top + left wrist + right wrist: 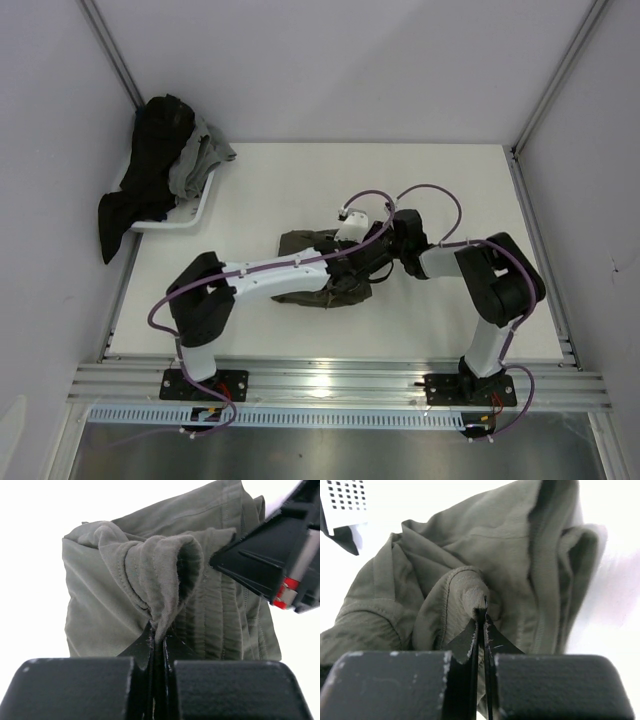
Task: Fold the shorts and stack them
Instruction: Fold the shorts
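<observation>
So both arms are on the shorts (302,243) right now. They sit bunched up on the tabletop (300,180), directly under and just ahead of the two hands. The left hand (157,630) is pressed together on a ridge of ribbed fabric, the waistband I think, and that ridge stands up in a loop right above its fingertips. The right hand (481,612) is likewise clamped on a stitched edge, a hem or seam by the look of it, with the rest of the cloth heaped beyond it. In the left wrist view the right hand sits off to the upper right, nearly touching the same fold, so the two grips are very near each other.

My take on doing this step well: the hands look too close together for a clean fold. I'd lift just enough to get the pinched edges off the tabletop. Then I'd draw the hands apart so the edge between them goes taut and the bunching drops out, and only after that carry it over the rest of the cloth. Both pinches look shallow, right at the fingertips, so go slow or the fabric could slip out. Can't tell whether either hand has one layer or two.

The tray (200,210) of dark clothes (150,170) is well away, beyond and left of the left hand.
</observation>
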Controlling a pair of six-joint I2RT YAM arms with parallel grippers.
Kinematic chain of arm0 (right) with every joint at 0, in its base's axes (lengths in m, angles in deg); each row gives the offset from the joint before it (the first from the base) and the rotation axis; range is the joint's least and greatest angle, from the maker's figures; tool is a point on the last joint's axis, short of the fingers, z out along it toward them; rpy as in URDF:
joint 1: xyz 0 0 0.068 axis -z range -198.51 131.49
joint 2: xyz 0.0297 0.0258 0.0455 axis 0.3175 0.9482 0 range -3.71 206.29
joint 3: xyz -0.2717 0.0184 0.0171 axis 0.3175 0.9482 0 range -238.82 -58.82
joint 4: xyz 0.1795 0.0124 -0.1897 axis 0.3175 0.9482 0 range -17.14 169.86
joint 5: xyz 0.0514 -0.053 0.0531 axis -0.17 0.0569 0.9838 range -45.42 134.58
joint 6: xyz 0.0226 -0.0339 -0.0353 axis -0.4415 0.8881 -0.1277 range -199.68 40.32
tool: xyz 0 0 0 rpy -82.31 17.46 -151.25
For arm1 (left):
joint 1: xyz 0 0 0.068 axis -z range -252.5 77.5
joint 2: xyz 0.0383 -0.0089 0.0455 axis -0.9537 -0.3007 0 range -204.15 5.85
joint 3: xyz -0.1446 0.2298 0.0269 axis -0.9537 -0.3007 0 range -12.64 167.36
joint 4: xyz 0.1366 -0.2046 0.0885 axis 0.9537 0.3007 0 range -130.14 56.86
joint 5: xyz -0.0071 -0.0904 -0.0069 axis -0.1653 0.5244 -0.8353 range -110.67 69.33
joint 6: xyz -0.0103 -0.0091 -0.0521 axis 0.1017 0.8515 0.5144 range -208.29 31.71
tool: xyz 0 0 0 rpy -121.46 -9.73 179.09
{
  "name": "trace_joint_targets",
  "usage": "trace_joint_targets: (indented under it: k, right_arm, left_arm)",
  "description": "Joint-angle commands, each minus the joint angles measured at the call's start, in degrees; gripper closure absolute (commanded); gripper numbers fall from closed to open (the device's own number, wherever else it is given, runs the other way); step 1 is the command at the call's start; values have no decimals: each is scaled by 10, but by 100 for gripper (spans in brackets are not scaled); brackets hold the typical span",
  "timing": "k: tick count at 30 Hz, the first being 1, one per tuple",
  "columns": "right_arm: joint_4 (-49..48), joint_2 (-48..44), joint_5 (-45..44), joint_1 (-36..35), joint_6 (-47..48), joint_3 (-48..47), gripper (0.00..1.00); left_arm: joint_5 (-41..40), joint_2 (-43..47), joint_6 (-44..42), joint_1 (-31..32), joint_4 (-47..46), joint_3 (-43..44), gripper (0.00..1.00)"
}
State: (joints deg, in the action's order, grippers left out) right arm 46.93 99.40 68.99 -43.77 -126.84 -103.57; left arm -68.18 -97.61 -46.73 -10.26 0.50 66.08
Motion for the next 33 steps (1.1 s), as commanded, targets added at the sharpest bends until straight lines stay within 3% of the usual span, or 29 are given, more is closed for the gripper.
trace_joint_targets:
  k: [1, 14, 23, 33]
  right_arm:
    - [-42, 40, 6, 14, 24, -35, 100]
    - [-16, 56, -19, 23, 58, -47, 100]
    - [18, 31, -21, 14, 93, -99, 100]
    - [-3, 88, 28, 26, 98, -126, 100]
  left_arm:
    - [-26, -32, 18, 12, 23, 43, 100]
    - [-97, -36, 128, 15, 144, 92, 99]
    - [-94, -75, 89, 21, 104, 130, 100]
    - [-71, -146, 55, 17, 51, 155, 99]
